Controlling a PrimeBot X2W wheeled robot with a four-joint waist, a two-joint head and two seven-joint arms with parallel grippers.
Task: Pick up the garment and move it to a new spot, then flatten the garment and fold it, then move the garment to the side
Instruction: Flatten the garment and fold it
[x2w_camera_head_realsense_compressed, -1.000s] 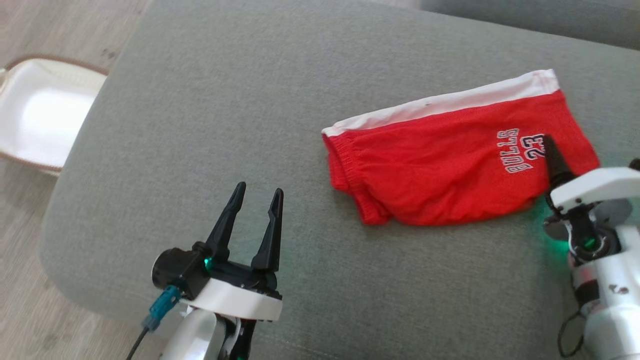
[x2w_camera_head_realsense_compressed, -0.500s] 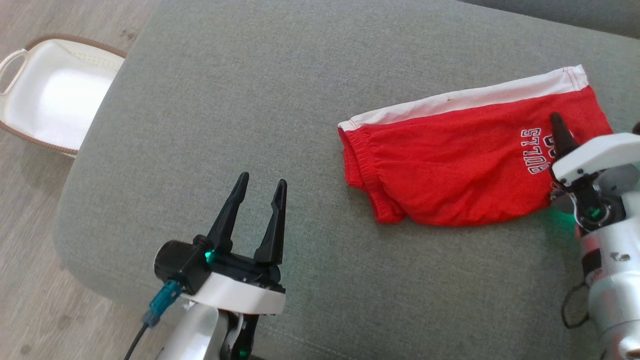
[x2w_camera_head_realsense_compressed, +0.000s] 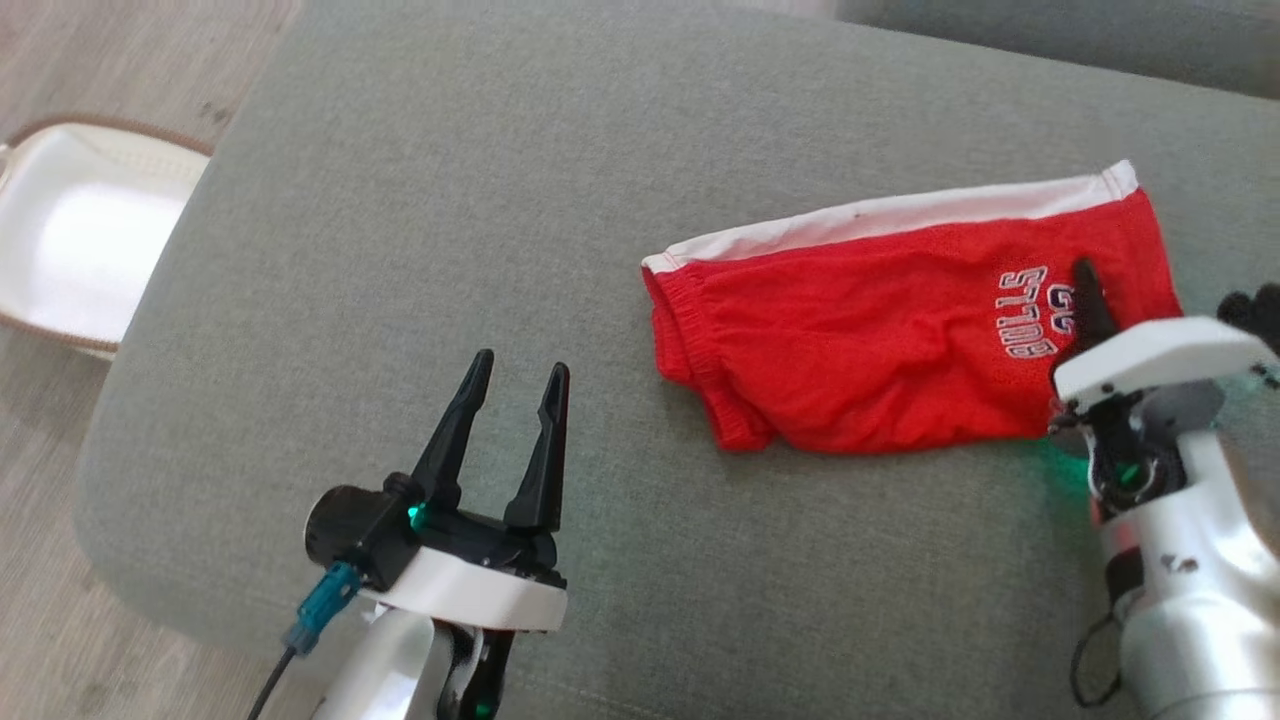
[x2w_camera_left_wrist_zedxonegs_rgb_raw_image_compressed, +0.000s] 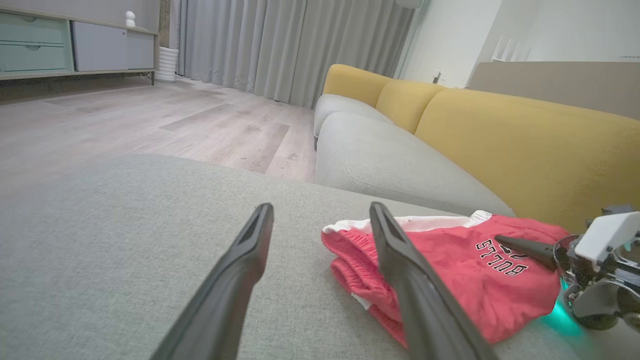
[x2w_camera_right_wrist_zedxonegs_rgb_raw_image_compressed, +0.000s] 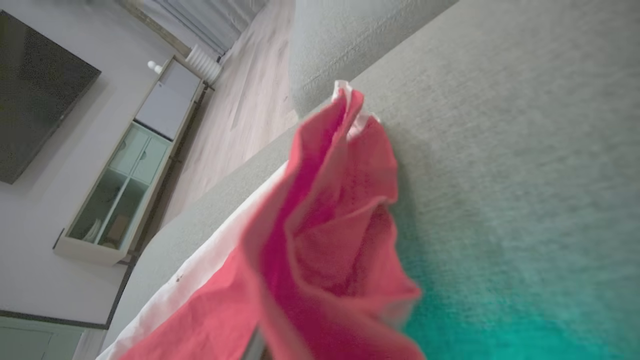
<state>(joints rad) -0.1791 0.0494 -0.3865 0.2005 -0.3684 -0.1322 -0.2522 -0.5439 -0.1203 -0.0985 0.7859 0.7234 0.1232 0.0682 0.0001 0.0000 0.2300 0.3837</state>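
The garment (x2w_camera_head_realsense_compressed: 880, 340) is a pair of red shorts with a white band and "BULLS" lettering, lying on the grey sofa cushion (x2w_camera_head_realsense_compressed: 450, 200) at the right. My right gripper (x2w_camera_head_realsense_compressed: 1092, 310) sits at the shorts' right end, shut on the fabric. In the right wrist view the red cloth (x2w_camera_right_wrist_zedxonegs_rgb_raw_image_compressed: 330, 225) bunches up and rises from between the fingers. My left gripper (x2w_camera_head_realsense_compressed: 520, 365) is open over bare cushion, left of the shorts and apart from them. The left wrist view looks between its fingers (x2w_camera_left_wrist_zedxonegs_rgb_raw_image_compressed: 240, 270) to the shorts (x2w_camera_left_wrist_zedxonegs_rgb_raw_image_compressed: 450, 270) and the right gripper (x2w_camera_left_wrist_zedxonegs_rgb_raw_image_compressed: 507, 243).
A white basket (x2w_camera_head_realsense_compressed: 60, 230) with a brown rim stands on the wooden floor off the cushion's left edge. Yellow sofa backrests (x2w_camera_left_wrist_zedxonegs_rgb_raw_image_compressed: 500, 140) rise behind the cushion. A second grey seat cushion (x2w_camera_left_wrist_zedxonegs_rgb_raw_image_compressed: 380, 160) lies beyond it.
My right gripper has gone from open to shut on the shorts' right end, and the cloth there has gathered up. The head camera has swayed. The left gripper has kept its place.
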